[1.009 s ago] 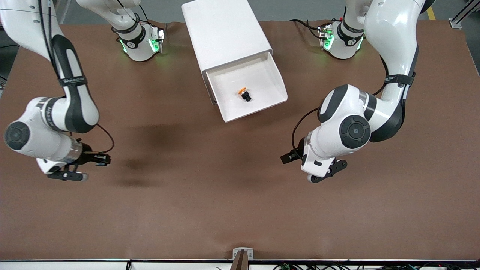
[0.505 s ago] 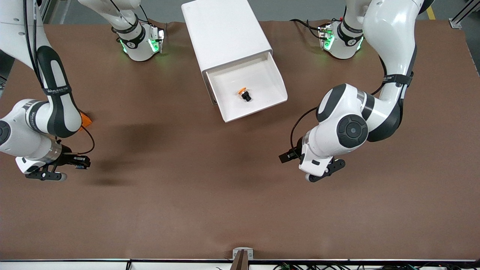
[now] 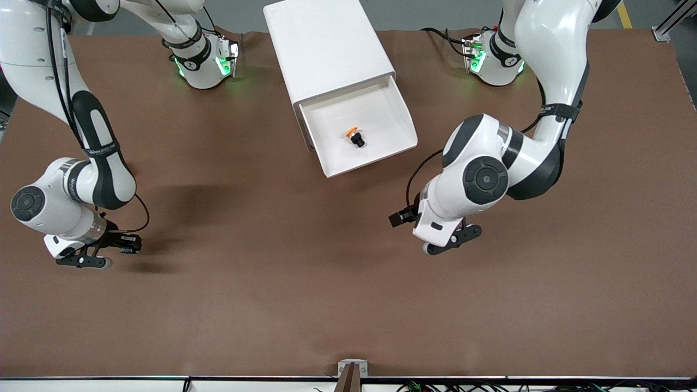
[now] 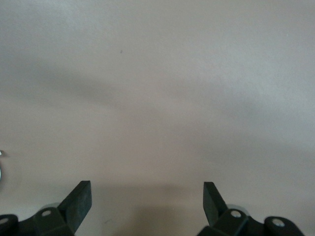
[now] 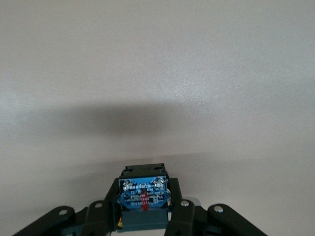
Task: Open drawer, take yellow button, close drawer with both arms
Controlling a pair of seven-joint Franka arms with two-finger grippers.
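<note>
The drawer is the top one of the white cabinet and stands pulled open. My right gripper hangs over bare table near the right arm's end. In the right wrist view it is shut on the button, a dark grey-blue blocky piece with a blue circuit board and a small yellow end. The button is partly hidden by the hand in the front view. My left gripper is open and empty over bare table, nearer the front camera than the drawer. Its fingers stand wide apart.
An orange-capped black push button lies in the open drawer. The brown table spreads wide between the two grippers. The arm bases stand beside the cabinet.
My right gripper swung toward the right arm's end, then came back a little, still holding the button. My left gripper moved toward the middle of the table. An orange block seen briefly is covered again.
</note>
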